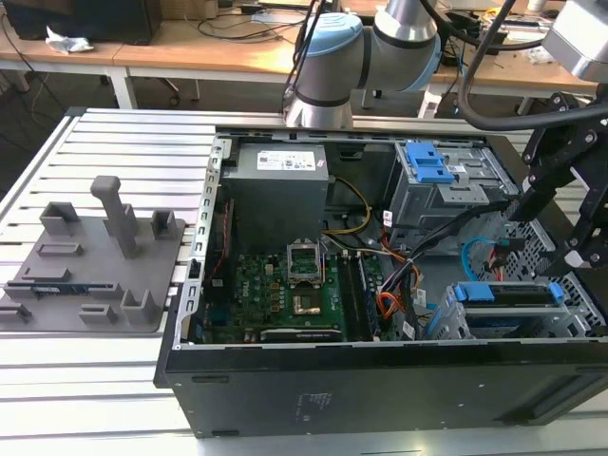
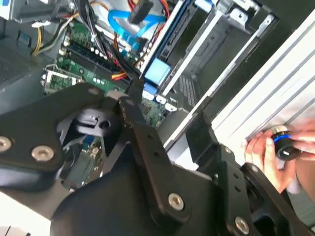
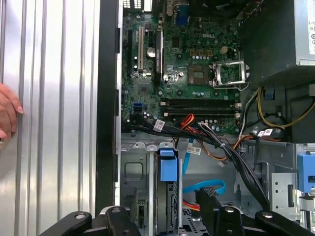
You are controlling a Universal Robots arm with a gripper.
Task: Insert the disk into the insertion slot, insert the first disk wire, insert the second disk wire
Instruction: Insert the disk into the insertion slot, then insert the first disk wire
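One grey moulded fixture block (image 1: 90,252) with upright pegs sits at the exterior view's left on the ribbed aluminium desk (image 1: 123,142). Just right of it lies the open black computer case (image 1: 380,389), with a green motherboard (image 1: 285,290) flat on its floor and a boxy grey power supply (image 1: 275,185) at the far side. Further right, the upper drive unit (image 1: 432,176) carries a blue latch. Nearer, in the case's right corner, the disk (image 1: 508,294) is seated on edge in the insertion slot (image 1: 581,296), a cage of perforated grey sheet metal. The disk's long axis runs left to right, and its bright blue plastic tab end points left, toward the motherboard. A light-blue flat cable (image 1: 468,258) loops just beyond it. Rightmost, the hand (image 1: 546,237), black and jointed, hangs over the cage with its fingers spread apart and nothing held. In the first wrist view, a person's fingers (image 3: 7,110) touch the desk's ribs outside the case.
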